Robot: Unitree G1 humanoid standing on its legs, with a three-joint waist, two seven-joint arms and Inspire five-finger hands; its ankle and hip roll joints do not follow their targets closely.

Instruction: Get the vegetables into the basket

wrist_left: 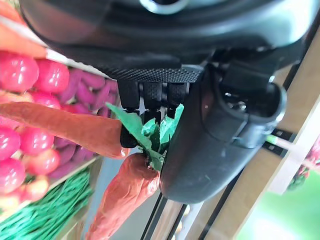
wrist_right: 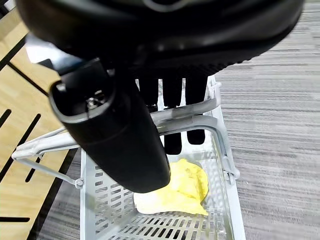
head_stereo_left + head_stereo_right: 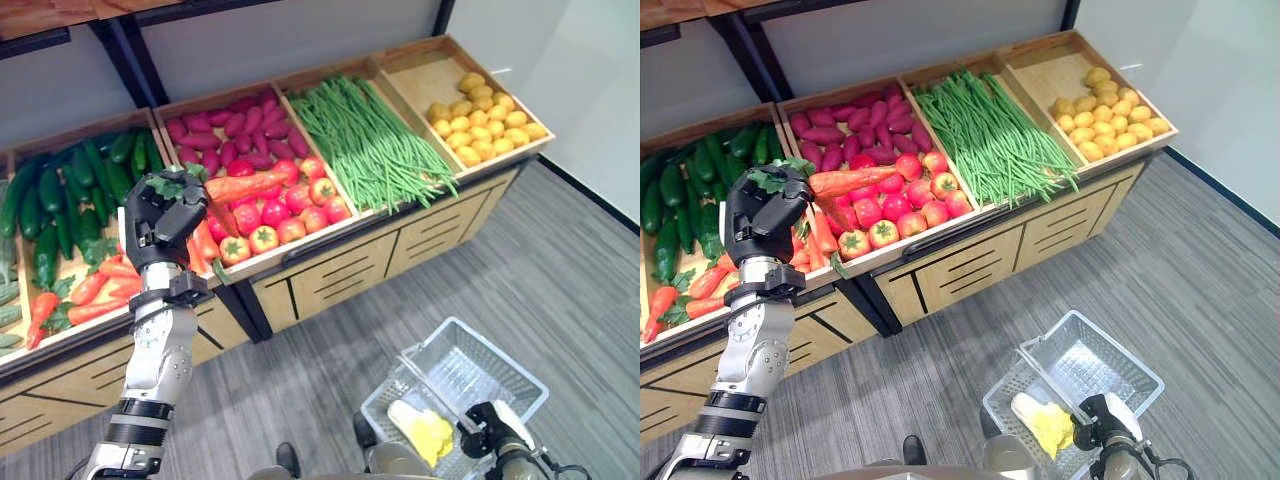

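Above the shelf, the left hand (image 3: 160,222) is squeezing two carrots (image 3: 245,187) while the right hand (image 2: 165,120) is gripping the basket (image 3: 480,375), holding just one yellow vegetable (image 3: 420,430).

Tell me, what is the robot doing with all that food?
It is picking vegetables from a shelf stand and putting them in a basket. Its left robot hand is curled around the green tops of two carrots, held up above the wooden crates of cucumbers, carrots, tomatoes and green beans. Its right robot hand holds the handle of a light grey plastic basket low over the grey floor. Something yellow and leafy already lies in the basket.
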